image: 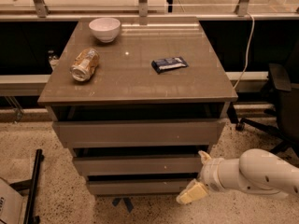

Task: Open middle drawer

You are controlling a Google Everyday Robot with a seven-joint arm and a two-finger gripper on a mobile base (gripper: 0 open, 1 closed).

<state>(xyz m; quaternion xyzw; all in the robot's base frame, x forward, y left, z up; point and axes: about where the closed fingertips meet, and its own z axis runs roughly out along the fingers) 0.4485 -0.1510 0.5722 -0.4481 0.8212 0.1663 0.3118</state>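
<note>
The middle drawer [140,164] is the grey-brown flat front between a taller one above and a narrower one below, in the cabinet under the table top. None of its inside shows. My gripper [197,175] is open at the cabinet's lower right. Its upper fingertip [204,157] is by the right end of the middle drawer front. Its cream lower finger [191,193] hangs in front of the bottom drawer's right end. The white arm [257,171] reaches in from the right.
On the table top [140,85] are a white bowl [104,28], a lying can [85,65] and a dark snack packet [169,64]. The top drawer [138,133] and bottom drawer [135,187] flank the middle one. An office chair [280,101] stands at right, a black stand [32,190] at left.
</note>
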